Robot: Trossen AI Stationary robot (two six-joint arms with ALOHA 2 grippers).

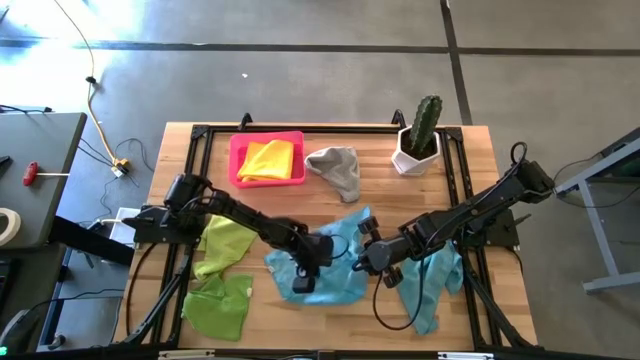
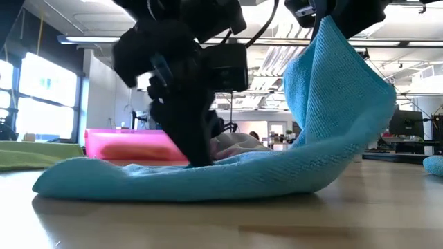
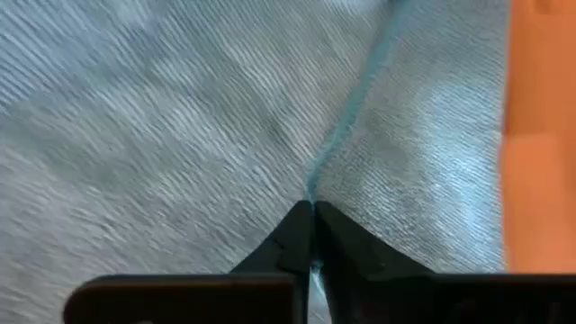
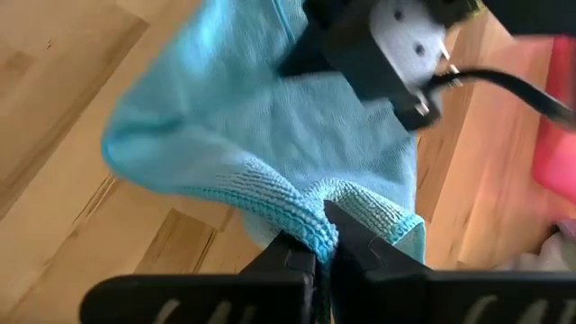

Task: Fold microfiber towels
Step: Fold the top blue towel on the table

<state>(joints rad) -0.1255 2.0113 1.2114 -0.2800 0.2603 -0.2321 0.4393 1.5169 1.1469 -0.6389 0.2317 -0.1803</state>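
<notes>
Taking the pink tray [image 1: 236, 160] at the far edge of the counter [image 1: 330, 315] as the landmark: a yellow towel [image 1: 268, 160] lies inside it, and a grey towel [image 1: 337, 168] sits crumpled just beside the tray, toward the potted cactus [image 1: 421, 135].

Nearer than the tray, about the middle of the counter, lies a light blue towel [image 1: 335, 262]. The left tool [image 1: 303, 280] is down on this towel's near part, on the tray's side of it, fingers pressed together and pinching a fold of the cloth (the left wrist view shows the two dark tips meeting on a raised seam of blue fabric [image 3: 310, 193]). In the low view the left tool [image 2: 201, 160] stands on the towel with the tray behind it.

The right tool [image 1: 362, 262] is at the same towel's other side, farther from the tray, also shut on it: its fingers nip the ribbed hem [image 4: 306, 216], and that corner is lifted off the counter so the cloth rises in a steep flap [image 2: 339, 90].

A second light blue towel [image 1: 432, 285] lies rumpled beyond the right tool, farthest from the tray. A lime towel [image 1: 226, 243] lies nearer than the tray under the left arm, and a green towel [image 1: 218, 305] lies nearer still, by the counter's near edge.
</notes>
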